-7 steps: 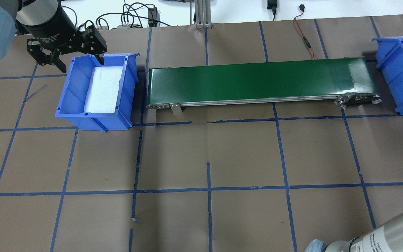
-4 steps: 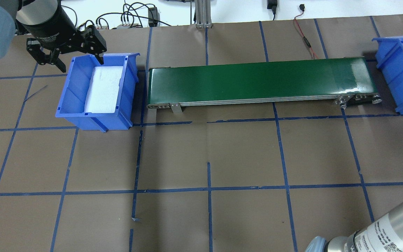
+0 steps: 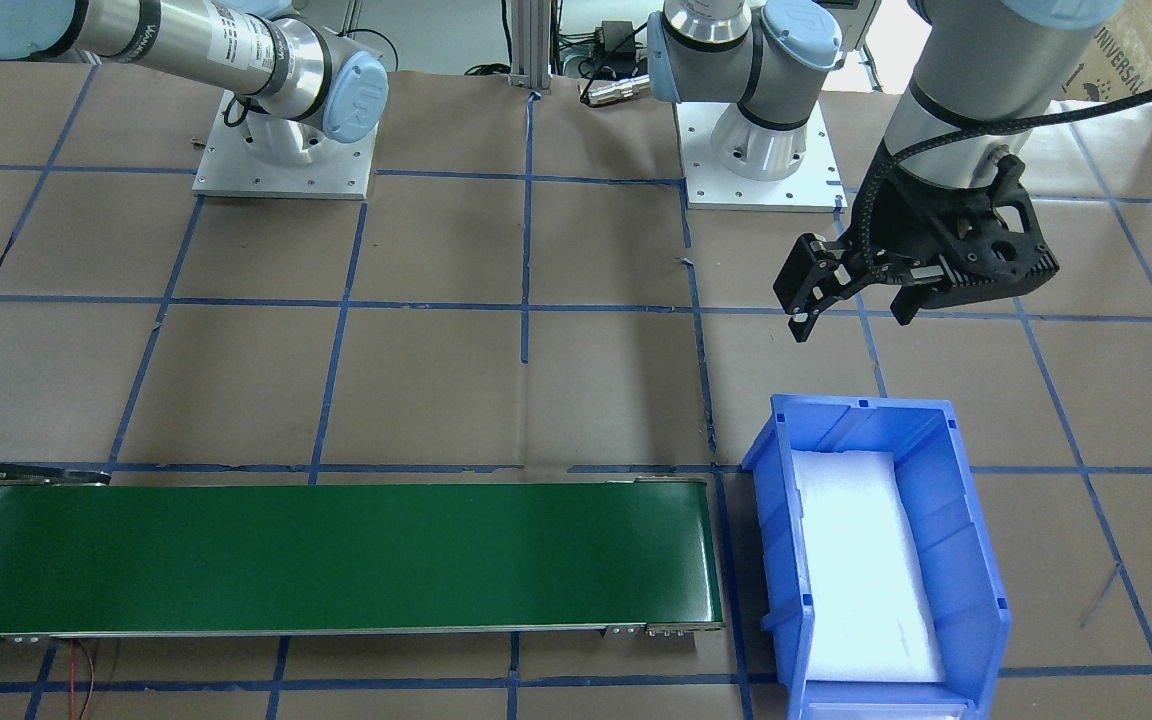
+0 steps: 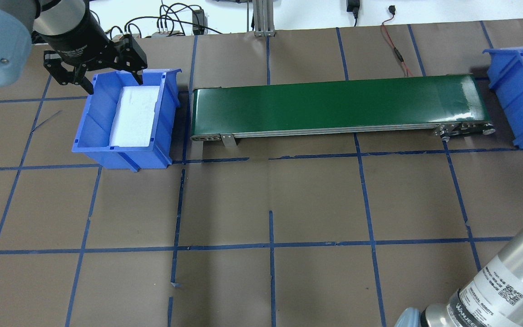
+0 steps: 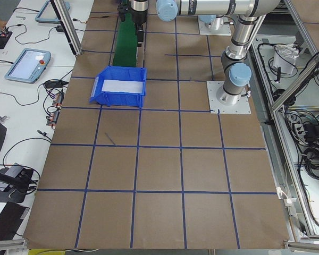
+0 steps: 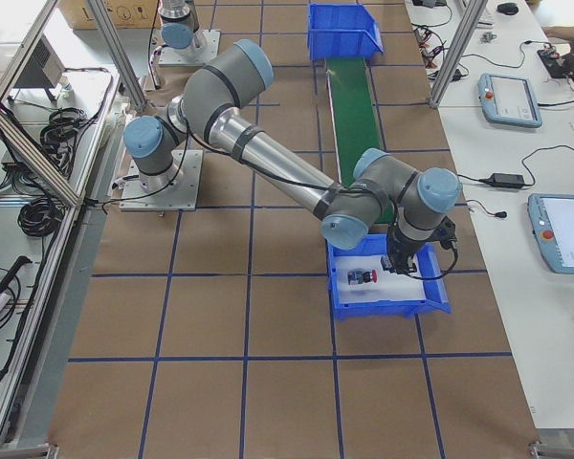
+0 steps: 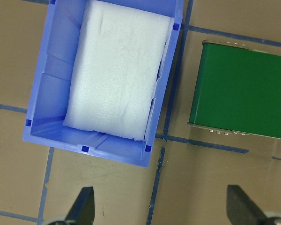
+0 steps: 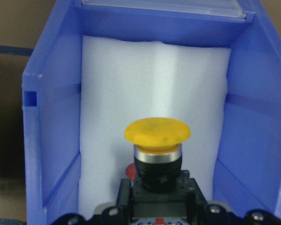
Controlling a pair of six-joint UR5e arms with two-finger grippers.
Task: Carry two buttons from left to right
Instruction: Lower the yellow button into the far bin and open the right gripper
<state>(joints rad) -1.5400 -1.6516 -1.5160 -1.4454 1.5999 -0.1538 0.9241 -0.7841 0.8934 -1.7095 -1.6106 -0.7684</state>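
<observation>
My right gripper (image 8: 158, 208) is shut on the yellow button (image 8: 157, 133), which stands cap-up over the white foam of the right blue bin (image 8: 51, 140). The red button (image 6: 364, 277) lies on the foam in that bin, beside my right gripper (image 6: 399, 263); only a sliver of it (image 8: 129, 171) shows behind the yellow one. My left gripper (image 4: 114, 85) is open and empty, hovering over the robot-side rim of the left blue bin (image 4: 98, 136). That bin (image 7: 51, 93) holds only white foam. The left gripper also shows in the front view (image 3: 848, 327).
A green conveyor belt (image 4: 334, 104) runs between the left bin and the right bin (image 4: 513, 95). It also shows in the front view (image 3: 326, 555). The right arm's forearm (image 4: 502, 281) crosses the lower right corner. Cables lie along the table's far edge (image 4: 170, 22).
My left gripper has shifted a little to the right, over the left bin's rim. The right arm's forearm has risen further into the lower right corner.
</observation>
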